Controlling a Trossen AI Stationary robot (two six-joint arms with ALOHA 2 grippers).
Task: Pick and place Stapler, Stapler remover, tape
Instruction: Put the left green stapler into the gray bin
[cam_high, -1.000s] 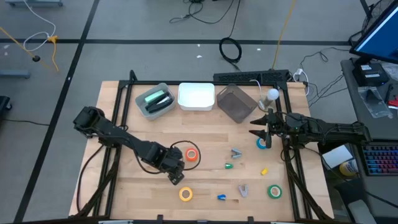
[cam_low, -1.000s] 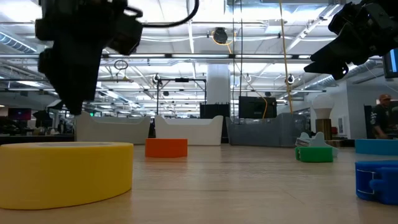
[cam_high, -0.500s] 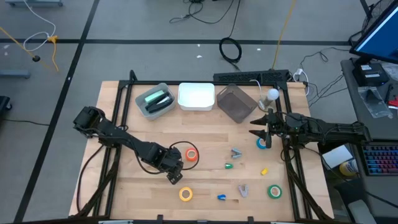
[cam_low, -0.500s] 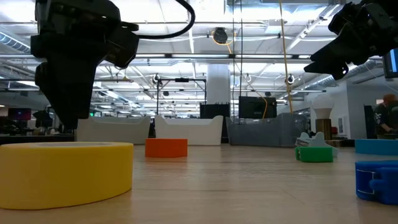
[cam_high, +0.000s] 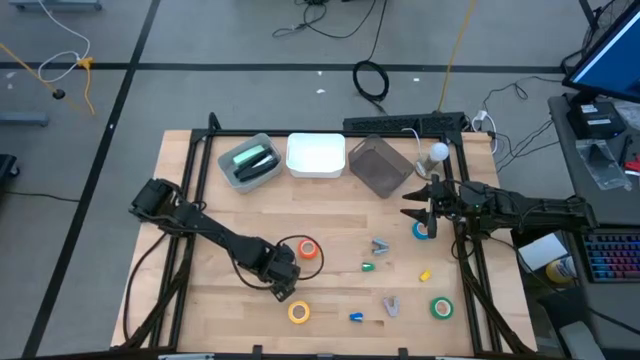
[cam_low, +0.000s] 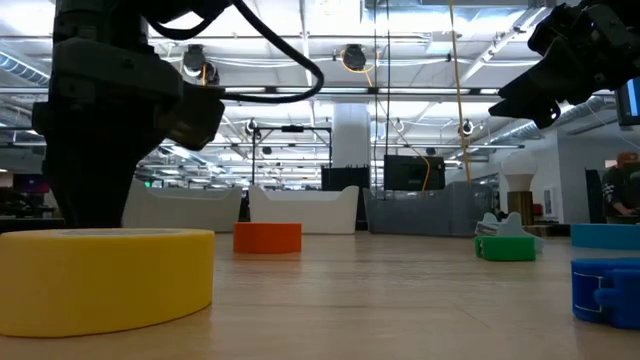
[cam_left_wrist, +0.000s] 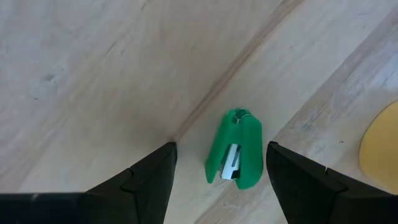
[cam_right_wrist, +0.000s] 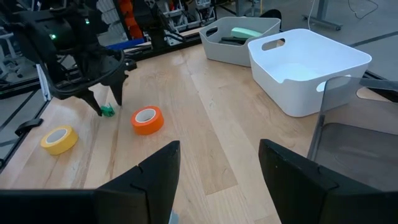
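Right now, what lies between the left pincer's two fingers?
A small green piece with a metal centre, touching neither finger of the open left pincer; the left wrist view shows it.

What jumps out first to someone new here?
The left gripper, fingers open, hangs low over a small green staple remover at the table's front left, between the orange tape roll and the yellow tape roll. The right gripper, also open, waits above the blue tape roll.
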